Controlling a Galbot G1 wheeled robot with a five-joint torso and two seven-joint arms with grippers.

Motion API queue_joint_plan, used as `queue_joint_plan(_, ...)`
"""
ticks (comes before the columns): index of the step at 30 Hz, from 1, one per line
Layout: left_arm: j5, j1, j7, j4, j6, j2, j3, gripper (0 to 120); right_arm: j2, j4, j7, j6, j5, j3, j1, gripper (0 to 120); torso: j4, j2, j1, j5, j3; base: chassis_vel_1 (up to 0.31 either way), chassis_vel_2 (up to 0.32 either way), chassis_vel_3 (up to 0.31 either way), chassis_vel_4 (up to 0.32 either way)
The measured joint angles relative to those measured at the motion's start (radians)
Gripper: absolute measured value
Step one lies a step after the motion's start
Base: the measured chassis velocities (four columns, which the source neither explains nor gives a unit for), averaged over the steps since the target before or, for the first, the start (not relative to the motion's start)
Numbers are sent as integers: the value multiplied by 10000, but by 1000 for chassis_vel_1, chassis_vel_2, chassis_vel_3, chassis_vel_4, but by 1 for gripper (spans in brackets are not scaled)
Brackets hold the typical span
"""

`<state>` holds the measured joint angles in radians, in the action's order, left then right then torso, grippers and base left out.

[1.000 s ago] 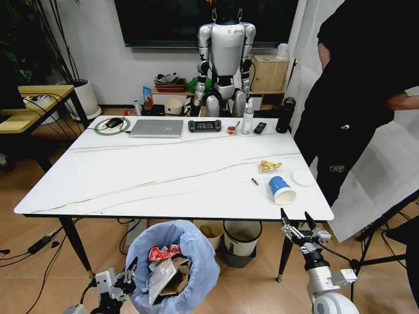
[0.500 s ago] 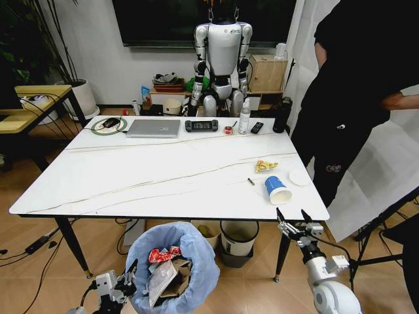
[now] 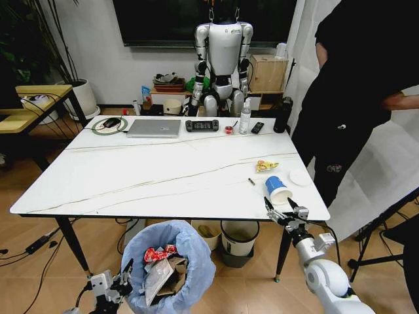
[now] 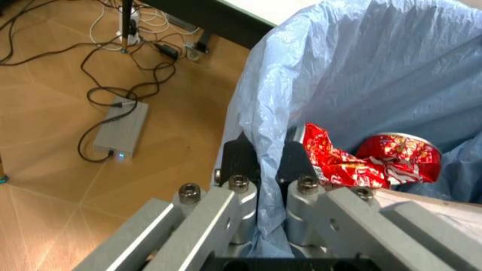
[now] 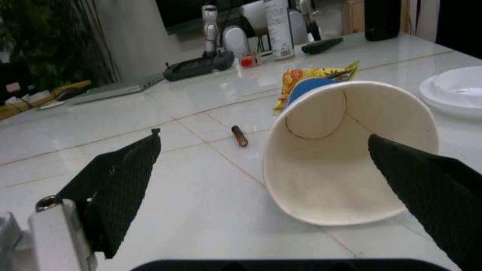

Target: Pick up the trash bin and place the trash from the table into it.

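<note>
Right gripper (image 3: 281, 211) spread wide before paper cup (image 3: 277, 190) (left gripper (image 4: 260, 164) pinching trash bin (image 3: 167, 267) rim)

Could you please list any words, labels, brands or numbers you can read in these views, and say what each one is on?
None can be read.
Red wrapper in the trash bin: printing crumpled, illegible.
Yellow wrapper behind the paper cup: print too blurred.
Spray bottle label: too small.

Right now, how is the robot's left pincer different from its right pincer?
The left pincer is shut on the trash bin rim, pinching its blue bag, low beside the table. The right pincer is open, holding nothing, up at the table edge with the tipped paper cup lying between its fingers. Both have dark fingers.
</note>
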<state>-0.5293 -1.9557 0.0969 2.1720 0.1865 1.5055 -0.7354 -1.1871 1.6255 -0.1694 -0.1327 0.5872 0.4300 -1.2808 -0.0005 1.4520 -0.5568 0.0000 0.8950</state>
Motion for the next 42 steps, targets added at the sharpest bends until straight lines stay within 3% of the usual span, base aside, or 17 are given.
queue_joint_plan(8,75,-7,-16,32,6,106,5,0,175,-618,5,192,327,-308,606,92,0,0,0,2,0,0,0,0,0)
queue_joint_plan(24,104,-77,-18,108,-13,144,20,0,369,-900,183,572,714,-470,1064,30,-1,0,0,0,-1,0,0,0,0)
queue_joint_plan(27,104,-86,-18,117,-15,139,20,0,385,-883,190,579,714,-470,1062,25,0,0,0,0,-1,0,0,0,0)
queue_joint_plan(32,97,-70,-11,134,-17,98,19,0,507,-689,198,628,742,-451,974,0,0,0,0,0,-1,0,0,0,0)
queue_joint_plan(42,74,-32,2,80,-28,79,68,0,746,-498,139,647,801,-354,796,0,0,0,0,0,-1,0,0,0,0)
